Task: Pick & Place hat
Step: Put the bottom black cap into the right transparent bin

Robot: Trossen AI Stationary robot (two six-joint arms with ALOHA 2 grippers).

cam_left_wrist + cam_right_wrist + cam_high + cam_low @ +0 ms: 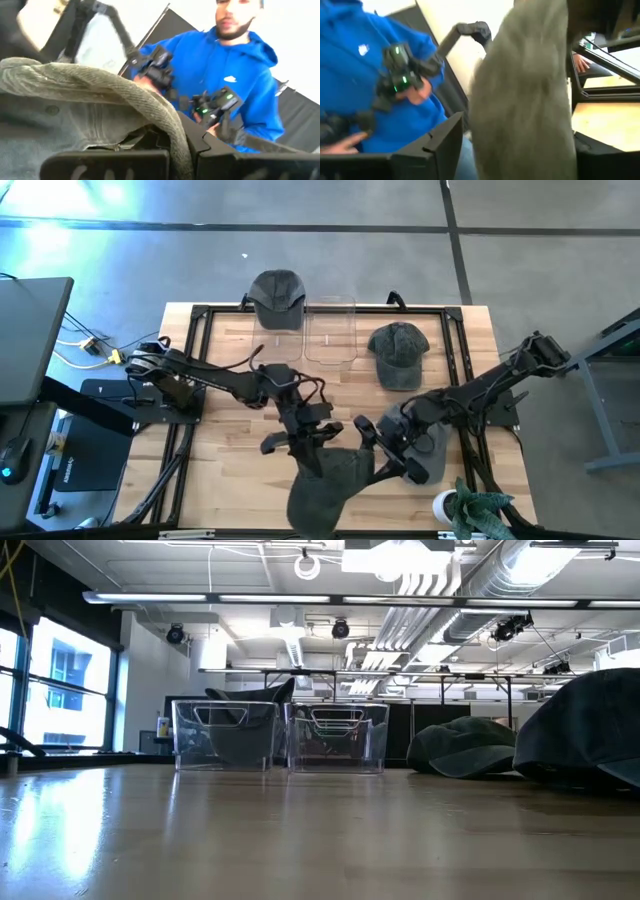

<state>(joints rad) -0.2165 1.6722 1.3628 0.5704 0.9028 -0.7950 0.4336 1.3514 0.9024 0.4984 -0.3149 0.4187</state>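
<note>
Both arms meet at the near middle of the wooden counter (230, 380), where a dark grey hat (330, 480) hangs between them, its lower part past the counter's near edge.

Left hand (305, 442): positioned at the hat's left upper rim. In the left wrist view its fingers are clamped on the hat's thick fabric edge (125, 95).

Right hand (385, 450): positioned at the hat's right upper rim. In the right wrist view the hat's cloth (525, 100) runs down between its fingers, but they are opening, not clamped on the hat.

Other items:
- Two clear bins stand side by side at the far edge. The left bin (224, 734) holds a second hat (277, 298).
- A third hat (398, 354) lies on the counter just right of the right bin (337, 736).
- A person in a blue hoodie (240, 75) stands at the counter's near side, holding control handles.
</note>
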